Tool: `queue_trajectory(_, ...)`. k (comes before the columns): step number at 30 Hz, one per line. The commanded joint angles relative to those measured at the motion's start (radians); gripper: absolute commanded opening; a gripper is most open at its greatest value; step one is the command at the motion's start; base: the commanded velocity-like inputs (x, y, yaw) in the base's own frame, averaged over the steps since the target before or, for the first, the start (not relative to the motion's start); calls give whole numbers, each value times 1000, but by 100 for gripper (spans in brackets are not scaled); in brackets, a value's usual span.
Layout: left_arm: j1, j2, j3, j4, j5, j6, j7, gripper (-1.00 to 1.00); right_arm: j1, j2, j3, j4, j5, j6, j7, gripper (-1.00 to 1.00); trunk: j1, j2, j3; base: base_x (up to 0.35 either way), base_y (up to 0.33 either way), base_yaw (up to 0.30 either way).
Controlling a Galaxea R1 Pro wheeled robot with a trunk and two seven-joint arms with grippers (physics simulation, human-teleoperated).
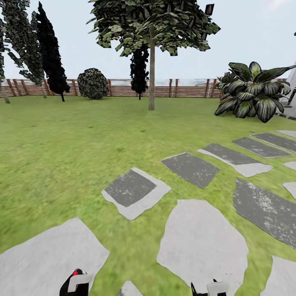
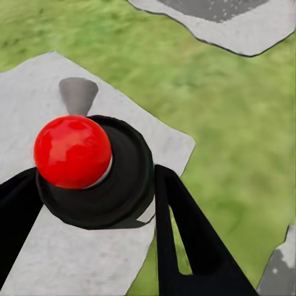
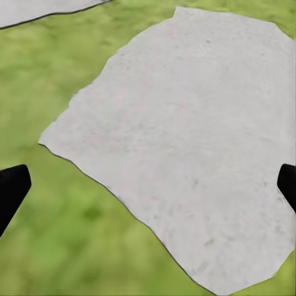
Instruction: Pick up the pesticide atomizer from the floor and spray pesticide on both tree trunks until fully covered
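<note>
The left claw (image 2: 92, 203) clamps the atomizer (image 2: 92, 166); the right claw (image 3: 148, 185) hangs wide apart.

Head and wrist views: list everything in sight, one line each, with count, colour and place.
tree: one, pale trunk, green-white crown, far centre of the lawn.
conifers: several, near-black, far left by the fence.
round bush: one, dark green, against the fence.
leafy plant: one, dark green-white, far right.
fence: one, brown slats, along the back.
paving slabs: many, grey, across the near and right lawn.
atomizer: one, black with red top, between the left hand's fingers.
left hand: black, closed around the atomizer.
right hand: black, open above a slab.
</note>
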Motion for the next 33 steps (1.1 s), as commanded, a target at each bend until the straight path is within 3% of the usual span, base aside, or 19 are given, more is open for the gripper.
queue_trajectory(1,0,0,0,0,0,0,0,-100,0,0,0,0,0,0,0,100,0,0,0,339,-72,0)
queue_trajectory(33,0,0,0,0,0,-1,0,-100,0,-3,2,0,1,0,0,100,0,0,0,339,-72,0)
